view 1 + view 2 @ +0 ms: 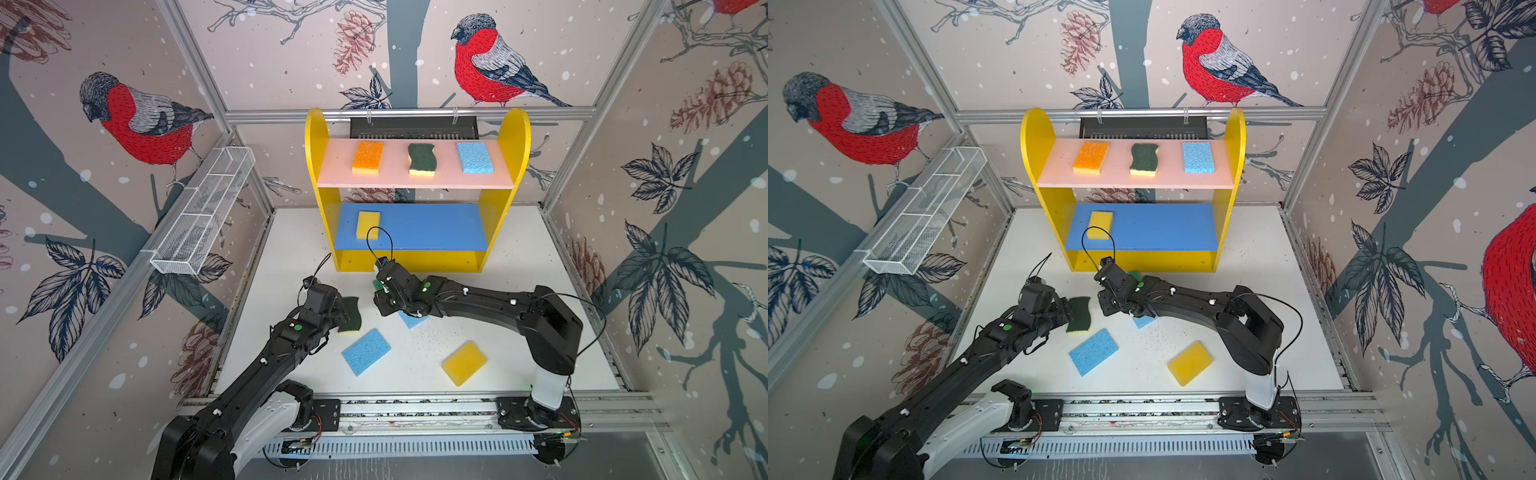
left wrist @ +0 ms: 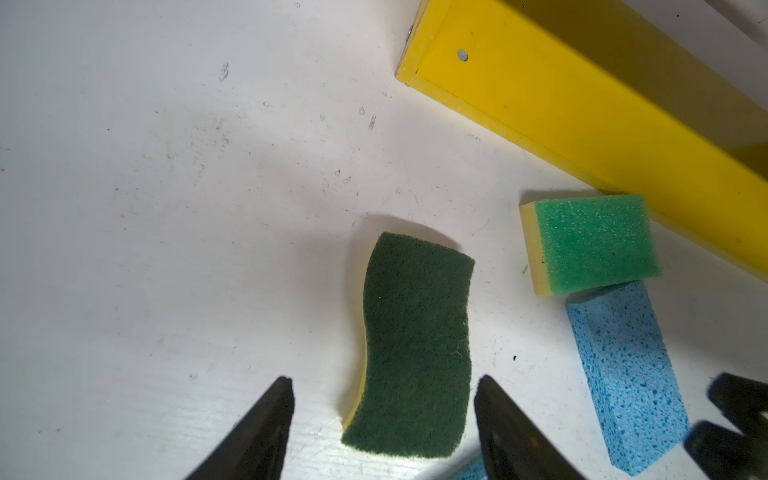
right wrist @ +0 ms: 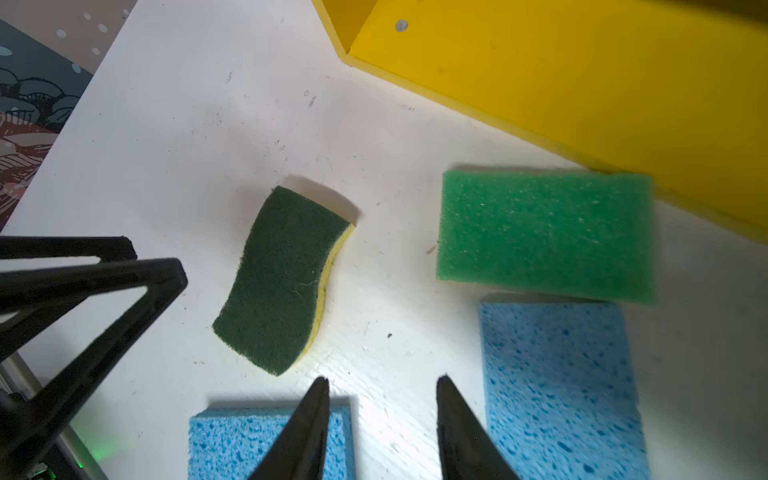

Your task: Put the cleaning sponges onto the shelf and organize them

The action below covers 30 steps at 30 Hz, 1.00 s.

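Observation:
The yellow shelf (image 1: 316, 137) stands at the back in both top views. Its pink board carries an orange sponge (image 1: 368, 157), a wavy scourer (image 1: 422, 159) and a light blue sponge (image 1: 475, 157). A yellow sponge (image 1: 368, 225) lies on the blue board. My left gripper (image 2: 384, 380) is open, its fingers either side of a dark-green scourer (image 2: 415, 345) lying flat on the table. My right gripper (image 3: 382, 378) is open over bare table between two blue sponges (image 3: 561, 386) (image 3: 232, 444), near a green sponge (image 3: 544, 232). A yellow sponge (image 1: 464, 363) lies at the front right.
A white wire-mesh basket (image 1: 203, 212) hangs on the left wall rail. The two grippers are close together in front of the shelf base (image 2: 582, 104). The left gripper's fingers (image 3: 104, 291) show in the right wrist view. An aluminium rail (image 1: 415, 409) runs along the table's front edge.

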Tool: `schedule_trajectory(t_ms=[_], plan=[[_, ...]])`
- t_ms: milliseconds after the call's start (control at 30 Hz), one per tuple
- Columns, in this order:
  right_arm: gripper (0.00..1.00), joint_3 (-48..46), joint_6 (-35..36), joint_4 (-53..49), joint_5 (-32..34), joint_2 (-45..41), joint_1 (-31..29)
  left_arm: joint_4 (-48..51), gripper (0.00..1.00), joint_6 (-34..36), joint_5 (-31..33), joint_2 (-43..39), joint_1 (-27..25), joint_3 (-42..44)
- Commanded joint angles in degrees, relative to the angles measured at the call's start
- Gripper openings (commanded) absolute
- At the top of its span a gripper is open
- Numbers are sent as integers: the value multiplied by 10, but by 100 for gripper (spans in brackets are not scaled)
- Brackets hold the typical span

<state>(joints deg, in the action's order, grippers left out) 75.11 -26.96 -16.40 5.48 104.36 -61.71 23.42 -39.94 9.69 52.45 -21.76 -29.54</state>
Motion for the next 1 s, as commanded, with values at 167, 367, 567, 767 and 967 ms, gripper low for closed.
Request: schedule_trajectory(t_ms=[167, 367, 567, 767, 967], plan=[[50, -93, -17, 0, 50, -87, 6, -1, 74, 25, -5, 8, 1, -6], [77, -158, -44, -2, 69, -160, 12, -7, 78, 34, -28, 26, -2, -5], [91, -219, -62, -5, 79, -243, 38, -11, 80, 29, -24, 52, -32, 3], [95, -267, -63, -10, 63, -313, 93, -12, 82, 15, -20, 78, -65, 7], [97, -302, -59, -7, 39, -372, 145, -12, 83, 13, -24, 83, -80, 10]])
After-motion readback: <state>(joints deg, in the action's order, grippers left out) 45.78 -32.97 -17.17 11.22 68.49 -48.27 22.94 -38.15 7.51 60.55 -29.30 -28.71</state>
